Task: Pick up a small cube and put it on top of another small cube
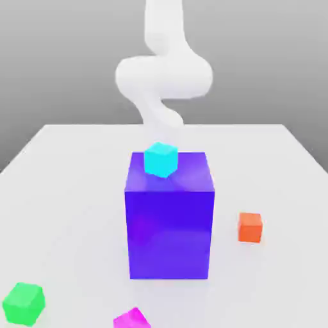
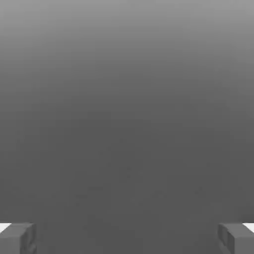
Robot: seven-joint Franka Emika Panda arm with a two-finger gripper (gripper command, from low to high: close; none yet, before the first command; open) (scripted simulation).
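Observation:
The small magenta cube lies on the white table at the near edge of the exterior view, partly cut off by the frame. The small green cube rests to its left, near the front left corner, a short gap between them. My white arm rises behind the big blue-purple cube, far from both small cubes. In the hand view my gripper is open, its two grey fingertips far apart with nothing between them, facing a plain grey background.
A big blue-purple cube stands mid-table with a small cyan cube near the middle of its top. A small orange cube sits to its right in the exterior view. The white table spreads around them.

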